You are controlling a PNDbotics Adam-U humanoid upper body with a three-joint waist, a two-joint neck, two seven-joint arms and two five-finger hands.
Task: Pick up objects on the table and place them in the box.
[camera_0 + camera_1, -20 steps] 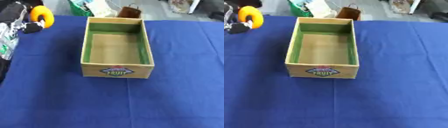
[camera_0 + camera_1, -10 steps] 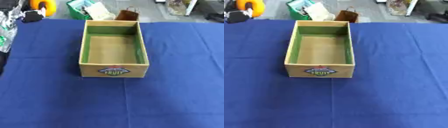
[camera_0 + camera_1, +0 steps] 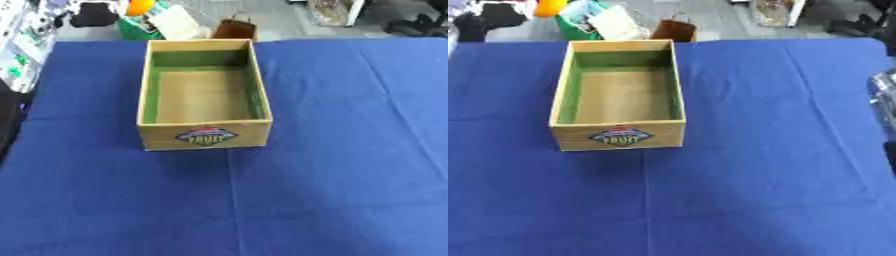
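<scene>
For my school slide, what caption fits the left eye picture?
An empty wooden fruit box with green inner walls sits on a blue tablecloth.

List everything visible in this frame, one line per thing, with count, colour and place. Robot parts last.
Box: one, wooden with green inner walls and a fruit label on the near side, open and empty, left of centre on the table.
Tablecloth: one, dark blue, covering the table.
Brown bag: one, brown with handles, on the floor just past the table's far edge.
Green bin: one, green, holding pale items, beyond the far edge beside the brown bag.
Orange object: one, orange, rounded, at the top edge, far left; what it is cannot be told.
Robot's hands: the left one shows at the top left, holding the orange object; a silvery part shows at the right edge of the right eye view.
</scene>
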